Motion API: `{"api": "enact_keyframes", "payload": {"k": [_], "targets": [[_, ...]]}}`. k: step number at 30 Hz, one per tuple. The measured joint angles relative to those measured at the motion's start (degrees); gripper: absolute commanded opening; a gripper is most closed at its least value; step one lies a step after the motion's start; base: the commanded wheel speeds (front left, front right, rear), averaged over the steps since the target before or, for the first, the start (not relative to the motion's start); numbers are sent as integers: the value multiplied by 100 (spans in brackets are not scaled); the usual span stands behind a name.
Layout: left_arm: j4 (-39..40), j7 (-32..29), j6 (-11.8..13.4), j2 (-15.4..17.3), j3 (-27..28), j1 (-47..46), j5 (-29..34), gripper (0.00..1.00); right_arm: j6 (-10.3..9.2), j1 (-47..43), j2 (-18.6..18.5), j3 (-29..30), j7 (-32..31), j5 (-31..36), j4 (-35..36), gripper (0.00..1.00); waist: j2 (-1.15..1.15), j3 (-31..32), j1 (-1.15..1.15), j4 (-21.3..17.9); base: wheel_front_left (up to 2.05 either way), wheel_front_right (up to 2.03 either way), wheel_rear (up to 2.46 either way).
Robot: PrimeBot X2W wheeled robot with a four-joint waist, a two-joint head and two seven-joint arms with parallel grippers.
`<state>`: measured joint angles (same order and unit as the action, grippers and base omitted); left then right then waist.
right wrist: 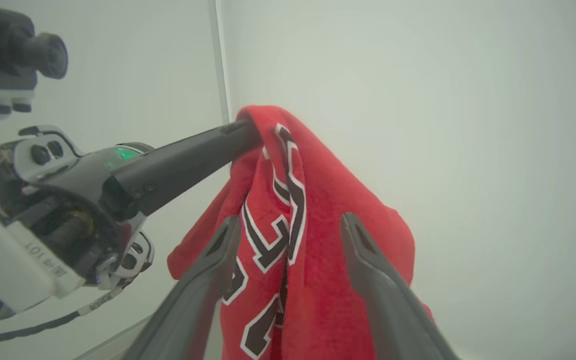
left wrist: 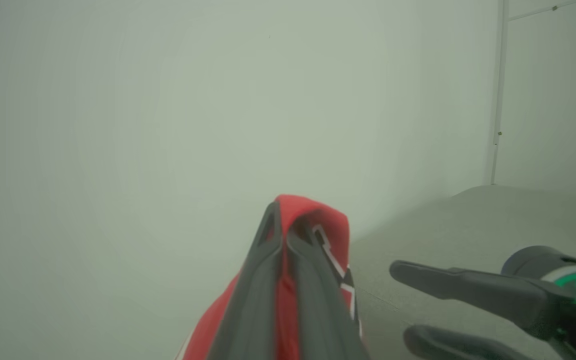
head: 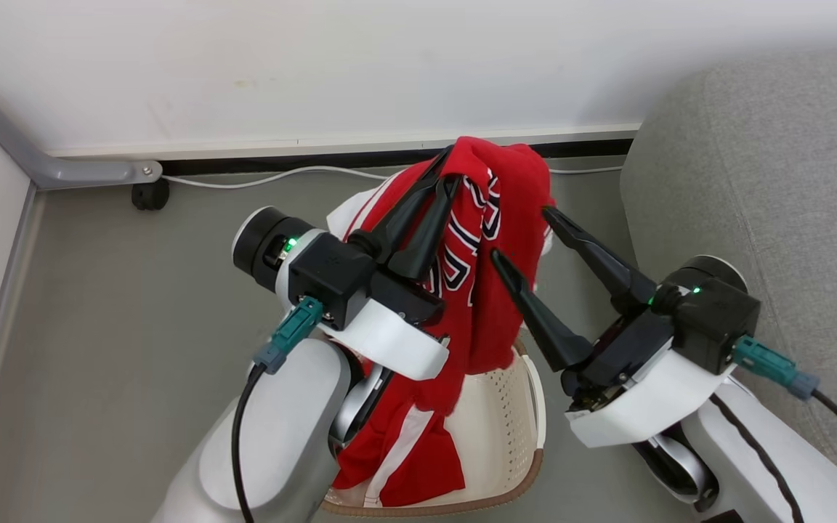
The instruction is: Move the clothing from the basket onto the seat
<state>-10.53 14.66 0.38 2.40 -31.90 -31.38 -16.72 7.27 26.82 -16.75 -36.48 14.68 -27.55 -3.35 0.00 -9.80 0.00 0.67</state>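
Observation:
A bright red garment [head: 495, 240] with navy letters outlined in white hangs high above the cream basket [head: 498, 428], pinched at its top fold by my left gripper [head: 449, 168], which is shut on it. The cloth trails down into the basket, where more red clothing [head: 404, 457] with white stripes lies. My right gripper [head: 522, 232] stands open just right of the hanging garment, one finger on each side of a fold without closing; the right wrist view has the red cloth [right wrist: 313, 240] between those spread fingers [right wrist: 368, 260]. The grey seat [head: 767, 181] rises at the right.
A white wall with a dark baseboard [head: 331, 156] runs behind the basket, with a white cable [head: 273, 176] along the floor. A grey bracket [head: 62, 171] and a small black caster [head: 150, 195] sit at the back left. Grey floor [head: 113, 327] lies left of the basket.

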Motion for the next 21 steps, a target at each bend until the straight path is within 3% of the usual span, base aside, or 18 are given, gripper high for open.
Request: {"api": "enact_keyframes", "payload": {"k": [7, 19, 21], "targets": [[46, 0, 137, 1, -308, -178, -88, 0, 0, 109, 101, -221, 0, 339, -230, 100, 0, -56, 0, 135, 0, 0, 0], [212, 0, 222, 11, -872, -326, -275, 0, 0, 154, 538, -321, -1, 630, -1823, 100, 0, -10, 0, 409, 0, 0, 0], [227, 0, 222, 12, -939, -326, -318, 0, 0, 235, 588, -377, -1, 597, -2078, 92, 0, -10, 0, 449, 0, 0, 0]]}}
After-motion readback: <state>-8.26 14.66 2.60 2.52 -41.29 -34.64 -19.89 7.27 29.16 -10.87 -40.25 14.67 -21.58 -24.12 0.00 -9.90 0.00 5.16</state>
